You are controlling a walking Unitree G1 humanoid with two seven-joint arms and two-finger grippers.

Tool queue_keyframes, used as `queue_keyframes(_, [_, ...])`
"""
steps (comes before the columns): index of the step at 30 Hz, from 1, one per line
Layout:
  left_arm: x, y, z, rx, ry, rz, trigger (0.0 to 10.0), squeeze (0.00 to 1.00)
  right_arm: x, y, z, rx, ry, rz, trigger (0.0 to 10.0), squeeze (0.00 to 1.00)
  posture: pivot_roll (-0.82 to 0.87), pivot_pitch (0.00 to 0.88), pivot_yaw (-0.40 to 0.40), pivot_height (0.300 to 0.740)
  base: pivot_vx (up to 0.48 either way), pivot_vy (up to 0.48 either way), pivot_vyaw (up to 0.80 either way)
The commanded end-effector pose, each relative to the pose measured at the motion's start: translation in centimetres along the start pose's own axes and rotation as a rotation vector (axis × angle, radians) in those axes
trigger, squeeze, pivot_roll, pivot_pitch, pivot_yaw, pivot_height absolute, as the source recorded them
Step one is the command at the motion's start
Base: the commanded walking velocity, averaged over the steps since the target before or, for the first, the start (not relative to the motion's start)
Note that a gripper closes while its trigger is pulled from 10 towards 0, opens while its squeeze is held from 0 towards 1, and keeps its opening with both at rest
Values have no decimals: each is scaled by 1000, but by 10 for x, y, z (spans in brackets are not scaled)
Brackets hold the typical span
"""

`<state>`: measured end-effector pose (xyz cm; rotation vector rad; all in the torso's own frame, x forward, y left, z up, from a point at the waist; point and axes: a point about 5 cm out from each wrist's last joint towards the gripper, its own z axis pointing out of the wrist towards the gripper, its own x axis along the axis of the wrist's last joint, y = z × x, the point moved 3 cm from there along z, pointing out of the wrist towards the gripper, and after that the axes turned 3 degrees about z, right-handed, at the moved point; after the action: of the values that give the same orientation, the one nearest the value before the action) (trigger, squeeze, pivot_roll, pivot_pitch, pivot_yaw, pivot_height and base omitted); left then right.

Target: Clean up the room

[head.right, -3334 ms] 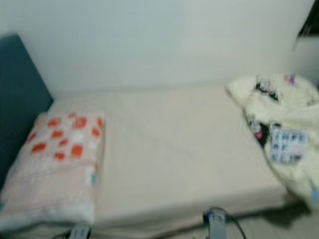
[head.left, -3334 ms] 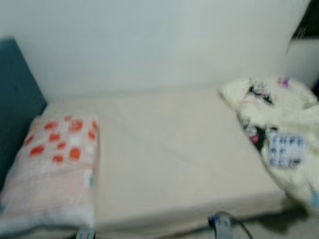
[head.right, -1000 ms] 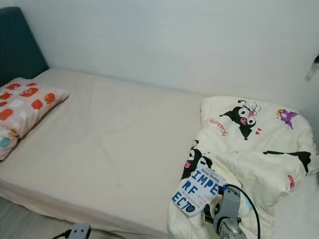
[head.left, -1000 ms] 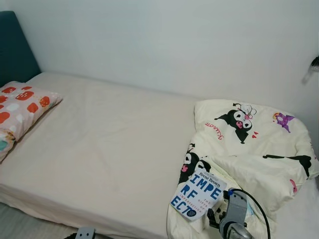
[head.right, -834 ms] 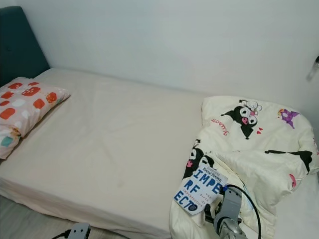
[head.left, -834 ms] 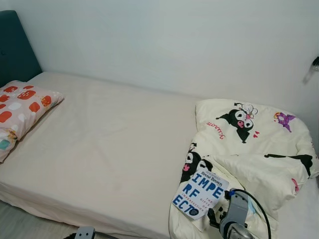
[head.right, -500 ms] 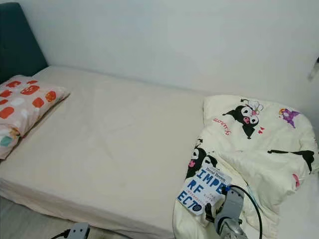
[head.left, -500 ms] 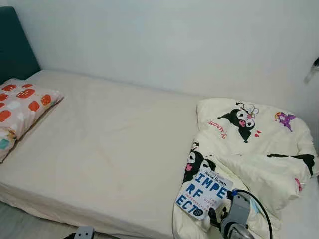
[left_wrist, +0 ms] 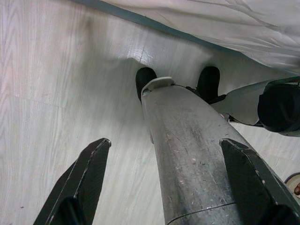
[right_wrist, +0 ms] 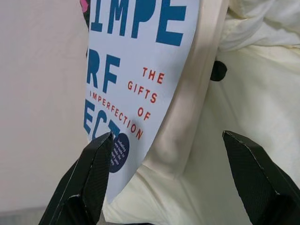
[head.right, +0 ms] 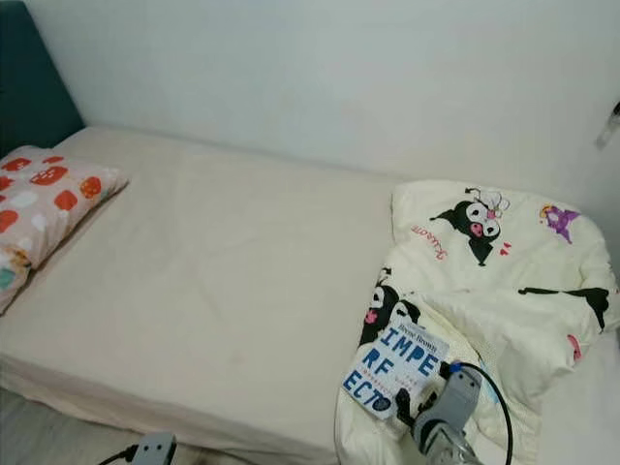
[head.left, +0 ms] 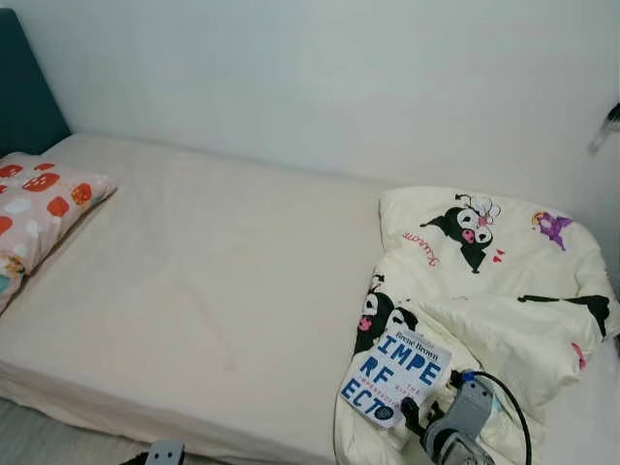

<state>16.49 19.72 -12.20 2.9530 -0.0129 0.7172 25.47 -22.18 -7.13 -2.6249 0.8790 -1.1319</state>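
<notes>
Bed point(head.left: 213, 291) spread wide ahead, cream sheet bare across the middle, running from a dark teal headboard point(head.left: 24, 87) far off to the left of the right gripper point(right_wrist: 164, 178). Rumpled cream blanket point(head.left: 494, 281) with black cartoon figures heaped directly ahead of that gripper and off to its right, bunched at the foot end. Spotted orange pillow point(head.left: 39, 208) well apart, far to its left by the headboard. White book point(head.left: 395, 376) with big blue letters lying flat on the blanket's near edge, just ahead of the gripper and slightly to its left, long axis slanting up and to the right. Right gripper's fingers point(right_wrist: 91, 173) spread wide, empty, poised close over the book's lower corner. Left gripper point(left_wrist: 164, 187) hanging low, fingers apart, empty, over pale wood floor point(left_wrist: 51, 75).
</notes>
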Motion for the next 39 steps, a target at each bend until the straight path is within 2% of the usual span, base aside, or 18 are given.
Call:
queue_keyframes(1, [-11, -5, -2, 7, -41, 6, 10000, 0, -4, -2, 0, 10, -19, 12, 10000, 0, -87, 64, -27, 695, 0, 0, 0])
queue_keyframes(7, [-11, -6, -2, 8, -40, 6, 10000, 0, -3, -3, 0, 17, -13, 18, 10000, 0, -84, 67, -25, 675, 0, 0, 0])
queue_keyframes(18, [-12, -7, -3, 14, -40, 1, 10000, 0, 11, 8, 0, -25, 24, -10, 10000, 0, -79, 78, -19, 640, 0, 0, 0])
queue_keyframes(26, [-14, -9, -4, 16, -43, 7, 10000, 0, 48, 3, 0, 15, 154, 35, 10000, 0, -73, 93, -6, 620, 0, 0, 0])
queue_keyframes(29, [-14, -9, -4, 16, -43, 7, 10000, 0, 48, 3, 0, 15, 154, 35, 10000, 0, -73, 93, -6, 620, 0, 0, 0])
queue_keyframes(31, [-15, -10, -4, 17, -46, 15, 10000, 0, 68, -4, -1, 70, 220, 63, 10000, 0, -68, 105, 4, 620, 0, 0, 0])
queue_keyframes(33, [-15, -10, -4, 17, -46, 15, 10000, 0, 68, -4, -1, 70, 220, 63, 10000, 0, -68, 105, 4, 620, 0, 0, 0])
queue_keyframes(35, [-16, -12, -5, 20, -50, 23, 10000, 0, 82, -8, -2, 99, 256, 71, 10000, 0, -62, 124, 11, 620, 0, 0, 0])
queue_keyframes(39, [-18, -13, -6, 22, -54, 33, 10000, 0, 86, 3, -3, 37, 258, 76, 10000, 0, -47, 145, 20, 620, 0, 0, 0])
